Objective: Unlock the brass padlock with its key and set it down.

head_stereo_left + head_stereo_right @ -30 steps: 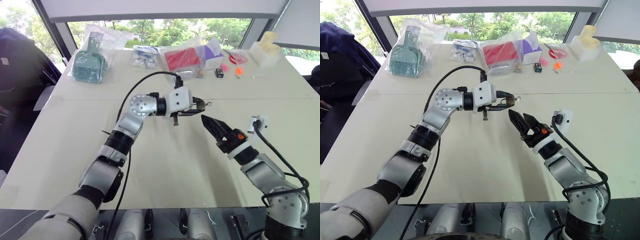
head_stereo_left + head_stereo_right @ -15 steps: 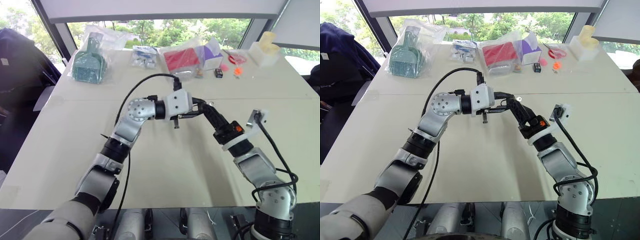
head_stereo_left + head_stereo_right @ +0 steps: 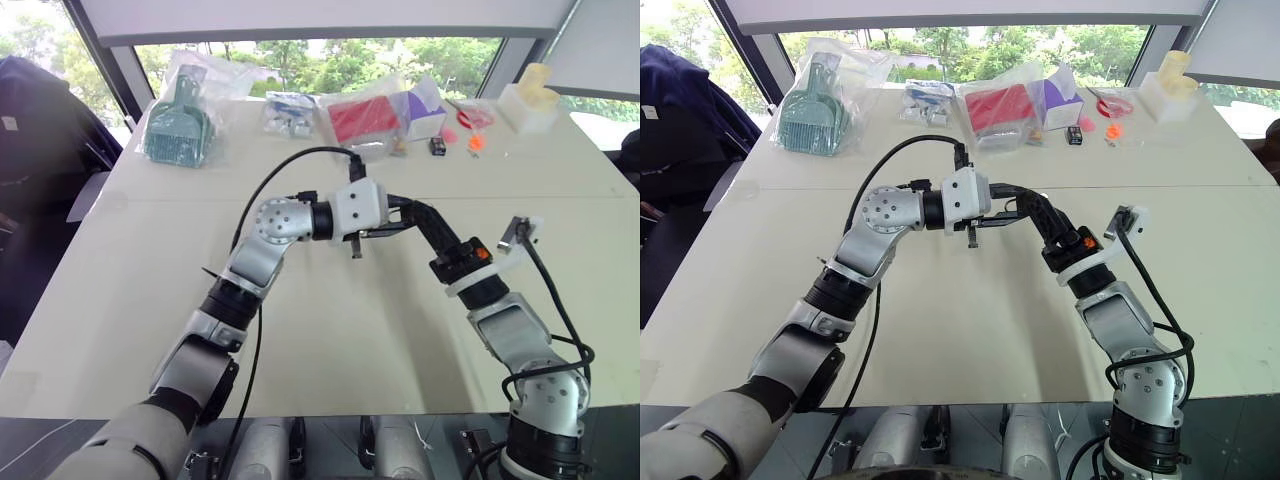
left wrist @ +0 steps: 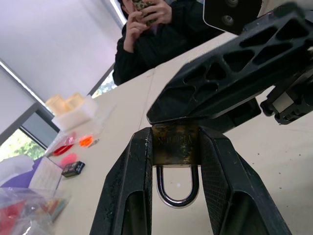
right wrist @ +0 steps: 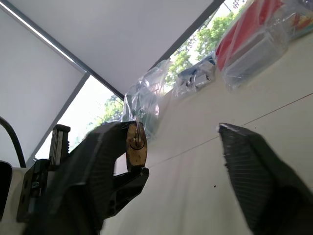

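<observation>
The brass padlock is clamped by its body in my left gripper, which is shut on it, with the silvery shackle lying between the fingers. In the left eye view this gripper hovers level above the middle of the table. My right gripper comes up from the right to meet its tips. One right finger lies across the padlock's outer end. In the right wrist view the padlock sits by one finger, the other finger stands well apart, so it is open. The key is hidden.
Along the table's far edge lie a green dustpan in a bag, a bagged red box, a purple box, a small black box and a cream block. A person sits beyond the table.
My right gripper has risen from the right and closed the gap to the left gripper's tips, now touching the padlock's end. The left gripper has kept still, holding the padlock.
</observation>
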{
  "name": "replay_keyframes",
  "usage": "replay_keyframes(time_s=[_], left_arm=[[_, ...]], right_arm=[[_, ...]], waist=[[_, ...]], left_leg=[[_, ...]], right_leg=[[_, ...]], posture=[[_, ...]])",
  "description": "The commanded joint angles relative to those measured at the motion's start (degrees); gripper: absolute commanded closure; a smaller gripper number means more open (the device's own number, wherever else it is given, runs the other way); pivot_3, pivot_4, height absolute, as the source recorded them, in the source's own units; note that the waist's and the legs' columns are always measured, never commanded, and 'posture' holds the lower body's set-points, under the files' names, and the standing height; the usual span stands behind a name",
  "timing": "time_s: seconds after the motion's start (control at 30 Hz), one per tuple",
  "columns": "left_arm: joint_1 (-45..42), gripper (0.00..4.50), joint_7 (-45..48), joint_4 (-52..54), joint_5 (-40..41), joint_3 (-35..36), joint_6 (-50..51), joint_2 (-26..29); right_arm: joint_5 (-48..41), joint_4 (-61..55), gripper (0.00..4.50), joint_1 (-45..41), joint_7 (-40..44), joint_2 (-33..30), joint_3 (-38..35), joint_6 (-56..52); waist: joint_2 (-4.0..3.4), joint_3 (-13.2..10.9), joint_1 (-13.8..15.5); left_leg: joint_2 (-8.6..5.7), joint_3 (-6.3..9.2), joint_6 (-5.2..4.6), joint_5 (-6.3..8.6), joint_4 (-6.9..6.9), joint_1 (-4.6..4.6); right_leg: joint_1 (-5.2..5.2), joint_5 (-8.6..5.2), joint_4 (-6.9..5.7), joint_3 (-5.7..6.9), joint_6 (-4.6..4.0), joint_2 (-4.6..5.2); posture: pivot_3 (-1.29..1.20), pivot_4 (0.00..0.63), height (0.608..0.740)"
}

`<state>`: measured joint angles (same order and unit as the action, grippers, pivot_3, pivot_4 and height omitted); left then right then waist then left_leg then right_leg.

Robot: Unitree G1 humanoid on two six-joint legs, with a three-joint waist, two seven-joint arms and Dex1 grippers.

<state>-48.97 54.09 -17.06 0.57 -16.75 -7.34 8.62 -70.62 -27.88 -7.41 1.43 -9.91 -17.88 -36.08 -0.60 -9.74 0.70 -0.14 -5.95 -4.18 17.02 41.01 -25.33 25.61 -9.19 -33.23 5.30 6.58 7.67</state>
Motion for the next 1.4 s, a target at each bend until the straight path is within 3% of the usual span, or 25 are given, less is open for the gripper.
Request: replay_keyframes(time_s=[0.03,0.1,0.13,0.27,0.4,0.67,0.9,1.03,1.1,1.2,1.33,1.37,1.4], left_arm=[[-0.22,3.72,-0.56,2.35,1.19,0.47,-0.16,-0.11],[-0.25,3.72,-0.64,2.38,1.29,0.46,-0.06,-0.09],[-0.26,3.72,-0.72,2.38,1.33,0.42,-0.08,-0.12],[-0.49,3.72,-1.95,2.31,1.07,0.6,-1.63,-0.48],[-1.47,3.72,-7.79,0.71,-3.08,0.97,-10.44,-0.56],[-3.43,3.72,-28.26,-3.88,-23.26,-1.13,-34.76,2.03],[-4.79,3.72,-45.21,-7.27,-37.79,-2.98,-41.73,4.08],[-6.36,3.72,-46.82,-11.21,-36.88,-3.33,-41.88,3.89],[-6.19,3.72,-35.82,-14.46,-25.82,-4.04,-39.55,2.7],[-6.59,3.72,-21.86,-15.14,-12.6,-3.01,-33.03,2.05],[-6.18,3.72,-10.34,-11.84,-3.05,-2.57,-27.16,3.09],[-5.94,3.72,-8.64,-10.99,-1.55,-2.45,-25.94,3.29],[-5.75,3.72,-7.55,-10.35,-0.57,-2.32,-24.99,3.4]], right_arm=[[-1.18,-1.27,3.34,-0.68,-0.45,0.09,-0.17,1.75],[-1.4,-1.34,4.35,-0.68,-0.61,0.04,0.06,2.18],[-1.41,-1.4,4.43,-0.66,-0.67,0.01,0.24,2.32],[-1.43,-1.29,4.43,-0.85,-1.29,0.19,1.02,2.85],[-0.65,-0.41,4.43,-1.39,-2.77,0.72,1.6,3.84],[-2.21,1.91,4.43,-3.3,-8.18,2.8,1.97,4.95],[-8.34,2.76,4.43,-4.95,-13.41,3.85,1.4,5.06],[-8.42,2.24,4.43,-6.06,-13.53,2.89,1.52,5.71],[-5.94,0.29,4.43,-5.65,-9.21,0.24,1.88,5.67],[-6.42,-1.1,3.55,-4.28,-3.03,-5.96,0.16,4.11],[-3.1,-0.36,1.42,-2.61,5.39,-19.79,-0.51,-1.66],[-4.34,-0.17,1.07,-2.29,7.22,-21.88,-1.22,-2.54],[-5.32,0.0,1.07,-2.11,8.29,-22.94,-1.76,-2.96]], waist=[[0.0,0.0,0.0],[0.0,0.0,0.03],[0.0,0.0,0.05],[0.0,0.0,0.01],[0.0,0.0,0.01],[-0.01,0.0,0.02],[-0.02,0.01,0.04],[-0.02,0.01,0.07],[-0.04,0.02,0.08],[-0.04,0.01,0.1],[-0.11,-0.03,-0.15],[-0.1,-0.03,-0.15],[-0.12,-0.03,-0.11]], left_leg=[[0.0,0.0,0.0,0.0,0.0,0.0],[0.0,0.0,0.0,0.0,0.0,0.0],[0.0,0.0,0.0,0.0,0.0,0.0],[0.0,0.0,0.0,0.0,0.0,0.01],[0.0,0.0,0.0,0.0,0.0,0.02],[0.0,0.0,0.0,0.0,-0.01,0.03],[0.0,-0.01,0.0,0.0,-0.03,0.02],[0.01,-0.02,0.01,0.0,-0.04,0.02],[0.01,-0.04,0.0,0.0,-0.04,0.02],[0.0,-0.08,-0.01,0.01,-0.02,0.0],[0.0,-0.16,-0.05,0.03,-0.01,0.01],[0.03,-0.15,-0.04,0.03,-0.02,0.03],[0.07,-0.14,-0.04,0.03,-0.02,0.03]], right_leg=[[0.0,0.0,0.0,0.0,0.0,0.0],[0.0,0.0,0.0,0.0,0.0,-0.01],[0.0,0.0,0.0,0.0,0.0,-0.01],[-0.03,0.0,0.01,0.0,0.0,-0.01],[-0.03,0.0,0.0,0.0,0.0,0.0],[-0.03,0.01,0.0,0.0,0.01,0.0],[-0.03,0.02,0.0,0.0,0.03,0.02],[-0.03,0.03,-0.01,0.01,0.03,0.02],[-0.03,0.02,0.0,0.01,0.04,0.02],[-0.03,0.01,0.02,0.01,0.02,0.05],[0.0,-0.01,0.05,-0.01,0.0,0.07],[-0.01,-0.02,0.04,-0.01,-0.02,0.05],[0.0,-0.01,0.03,-0.01,0.0,0.02]], posture=[[0.0,0.15,0.735],[0.0,0.15,0.735],[0.0,0.15,0.735],[0.0,0.15,0.735],[0.0,0.15,0.735],[0.0,0.15,0.735],[0.0,0.15,0.735],[0.0,0.15,0.735],[0.0,0.15,0.735],[0.0,0.15,0.735],[0.0,0.15,0.735],[0.0,0.15,0.735],[0.0,0.15,0.735]])
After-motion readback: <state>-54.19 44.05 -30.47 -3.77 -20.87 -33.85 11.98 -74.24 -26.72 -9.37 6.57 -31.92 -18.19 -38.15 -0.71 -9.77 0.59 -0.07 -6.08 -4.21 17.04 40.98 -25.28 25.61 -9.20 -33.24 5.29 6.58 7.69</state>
